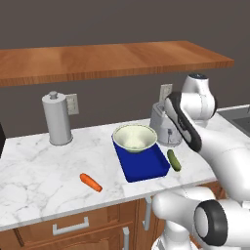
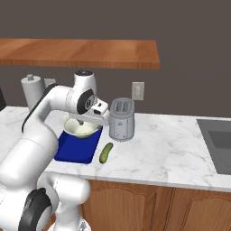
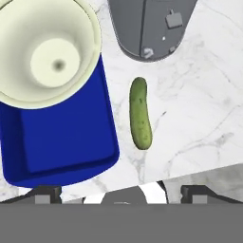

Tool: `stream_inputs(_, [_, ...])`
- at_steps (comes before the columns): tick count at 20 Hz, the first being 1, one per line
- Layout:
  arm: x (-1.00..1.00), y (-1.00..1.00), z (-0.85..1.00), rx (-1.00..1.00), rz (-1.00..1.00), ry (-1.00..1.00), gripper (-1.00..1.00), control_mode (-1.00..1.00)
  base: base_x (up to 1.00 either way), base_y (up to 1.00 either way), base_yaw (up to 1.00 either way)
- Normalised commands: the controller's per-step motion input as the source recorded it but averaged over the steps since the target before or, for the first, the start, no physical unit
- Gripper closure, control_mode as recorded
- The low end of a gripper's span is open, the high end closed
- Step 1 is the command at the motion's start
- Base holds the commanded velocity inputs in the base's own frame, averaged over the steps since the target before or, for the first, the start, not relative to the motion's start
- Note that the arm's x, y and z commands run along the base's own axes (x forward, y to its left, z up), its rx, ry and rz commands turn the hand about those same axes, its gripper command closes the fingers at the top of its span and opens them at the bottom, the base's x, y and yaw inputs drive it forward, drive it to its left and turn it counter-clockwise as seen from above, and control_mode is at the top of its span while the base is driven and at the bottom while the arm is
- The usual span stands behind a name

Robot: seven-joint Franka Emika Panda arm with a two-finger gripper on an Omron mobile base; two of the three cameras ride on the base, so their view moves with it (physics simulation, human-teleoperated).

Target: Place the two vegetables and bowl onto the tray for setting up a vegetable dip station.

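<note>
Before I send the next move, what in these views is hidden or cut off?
- Tray: in the right base view the arm covers its left side.
- Bowl: same view, the hand hides the upper rim.
- Toaster: left base view, the forearm covers its right half; the hand view's top edge crops it.
- Carrot: left base view, too small to judge its surface.
- Fingers: hand view, tips barely clear the bottom.

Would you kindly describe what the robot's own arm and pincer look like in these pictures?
The arm is built of glossy white, rounded segments with dark grey to black joints and a dark band along the forearm. A round pale cap with a dark ring marks the lowest joint. The pincer has two small dark, blocky finger tips on a white hand. No loose cables or lettering are visible.
</note>
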Motion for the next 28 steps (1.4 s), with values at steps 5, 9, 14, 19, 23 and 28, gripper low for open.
stream_inputs(5, [0.10, -0.30, -0.22, 0.09, 0.10, 0.19, -1.00, -1.00, 0.00, 0.00, 0.00])
stream_inputs(9, [0.08, -0.27, -0.29, 0.05, 0.11, 0.19, -1.00, -1.00, 0.00, 0.00, 0.00])
stream_inputs(14, [0.05, -0.29, -0.30, 0.00, 0.11, 0.12, -1.00, -1.00, 0.00, 0.00, 0.00])
stream_inputs(19, [0.12, -0.19, -0.33, 0.00, 0.09, 0.05, -1.00, -1.00, 0.00, 0.00, 0.00])
stream_inputs(23, [0.15, -0.14, -0.30, 0.00, 0.07, 0.00, -1.00, -1.00, 0.00, 0.00, 0.00])
stream_inputs(28, [0.19, -0.09, -0.27, 0.01, 0.07, 0.00, -1.00, -1.00, 0.00, 0.00, 0.00])
